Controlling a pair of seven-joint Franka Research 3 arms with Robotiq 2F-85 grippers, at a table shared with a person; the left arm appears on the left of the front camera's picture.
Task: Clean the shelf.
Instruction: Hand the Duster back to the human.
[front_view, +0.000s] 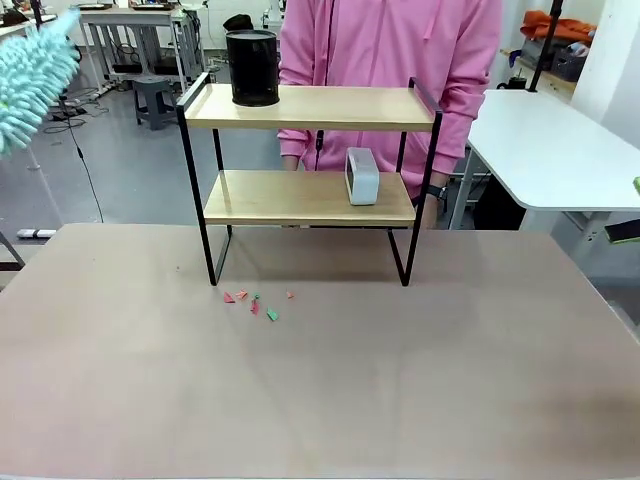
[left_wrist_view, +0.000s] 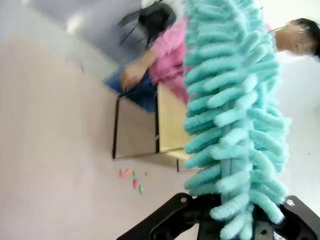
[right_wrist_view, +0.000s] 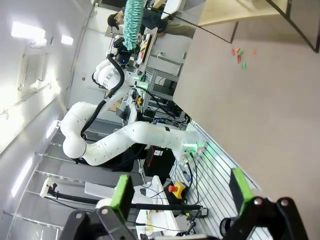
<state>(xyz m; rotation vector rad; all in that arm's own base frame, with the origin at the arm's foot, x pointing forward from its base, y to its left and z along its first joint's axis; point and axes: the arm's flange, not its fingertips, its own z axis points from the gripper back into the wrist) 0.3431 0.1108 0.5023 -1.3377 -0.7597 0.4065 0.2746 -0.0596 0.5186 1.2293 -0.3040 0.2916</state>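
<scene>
My left gripper (left_wrist_view: 235, 220) clenches the soft duster (left_wrist_view: 235, 100), right gripper (right_wrist_view: 180, 192) released; I'd brush the light, tippy shelf (front_view: 310, 108) gently.

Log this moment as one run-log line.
left gripper: shut on duster, raised | right gripper: open, empty | shelf: untouched

teal duster (front_view: 32, 78), light wooden shelf (front_view: 310, 108)

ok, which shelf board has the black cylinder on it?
The top board of the shelf: the black cylinder stands at its left end. The lower board carries a small white box instead.
</scene>
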